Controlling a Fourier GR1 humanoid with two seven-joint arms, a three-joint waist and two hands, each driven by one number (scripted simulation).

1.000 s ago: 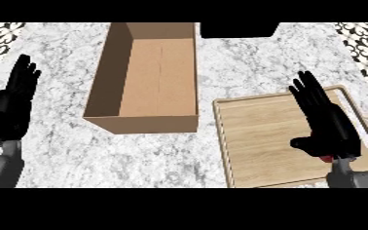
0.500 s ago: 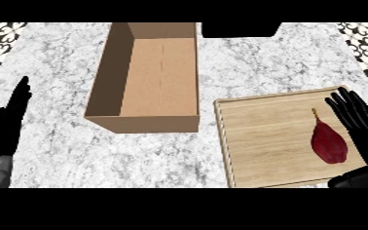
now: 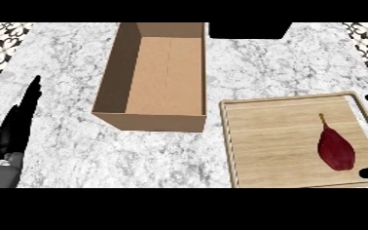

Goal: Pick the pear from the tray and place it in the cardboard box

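Grey-and-white speckled stone forms the counter (image 3: 273, 68), which carries one box, one tray and one fruit; one robot hand is in view.

Left hand (image 3: 22, 114): a black hand at the view's left edge, above a grey forearm, resting with its fingers straight and pointing up, holding nothing. It lies well apart from every object on the counter.

Open cardboard box (image 3: 161, 63): a single long, rectangular, plain brown box to the right of the left hand, its top open and its flat floor bare. Its left inner wall is in shadow; its near wall faces the view's lower edge. Only bare counter lies between the hand and the box.

Light wooden tray (image 3: 277, 146): a single rectangular tray with a low raised rim and a fine lengthwise grain, farther right again and nearer the view's lower edge than the box. Its upper left corner is just beside the box's near right corner, not touching it.

Dark red pear (image 3: 336, 148): a single smooth, teardrop-shaped fruit with a thin stem pointing away toward the far side of the counter. It lies flat on the right part of the tray, the object farthest from the left hand, with the box and most of the tray between them. Nothing touches or covers it.

Dark rectangular block (image 3: 248, 29): one black shape at the counter's far edge, beyond the box's far right corner.

Right hand: whether the small dark slivers at the view's right edge belong to it cannot be told.
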